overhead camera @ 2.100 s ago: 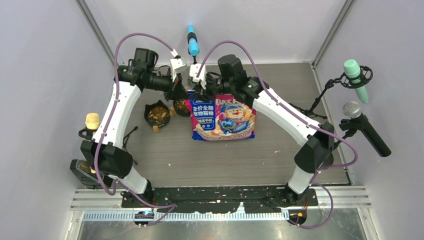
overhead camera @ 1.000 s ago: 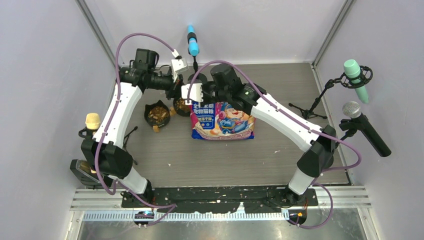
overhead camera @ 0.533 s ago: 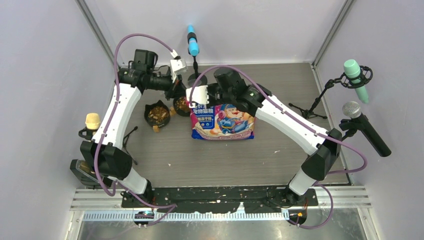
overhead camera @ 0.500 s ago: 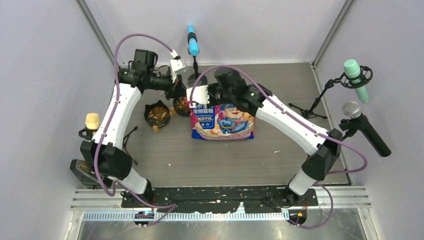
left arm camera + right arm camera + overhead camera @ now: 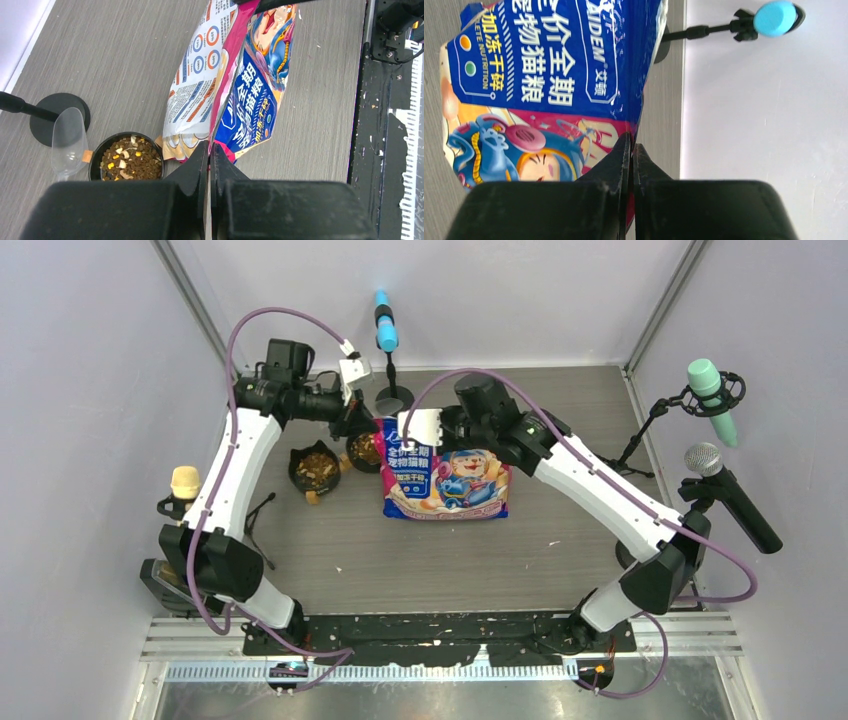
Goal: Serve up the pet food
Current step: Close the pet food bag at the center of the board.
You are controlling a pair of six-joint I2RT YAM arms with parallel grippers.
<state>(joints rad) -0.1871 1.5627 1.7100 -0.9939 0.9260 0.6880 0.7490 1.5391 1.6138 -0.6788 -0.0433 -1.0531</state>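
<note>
Fingers of the left gripper (image 5: 209, 147) and of the right gripper (image 5: 630, 140) are each pressed flat together. In both wrist views the top edge of the bag (image 5: 445, 475) runs in under the tips, so each looks pinched on the thin film, the left at the corner toward 10 o'clock and the right near the middle of that edge. On the grey table (image 5: 400, 550) the printed bag is the biggest thing, standing mid-table with its top toward 12 o'clock. At its 9 o'clock stands a black bowl (image 5: 362, 449), with a second bowl (image 5: 314, 468) further out the same way. Both already hold pet food (image 5: 131, 159), brown pellets with tan and yellow bits. A clear scoop (image 5: 69, 140) touches the first bowl at its 9 o'clock in the left wrist view. The kibble should handle as dry, hard, light and loose: it will roll and scatter, and no single pellet suits these jaws. It is better moved in bulk, by the scoop's handle or by tipping the bag from its top corners, where the foil may be slippery and may slump as the contents shift.
</note>
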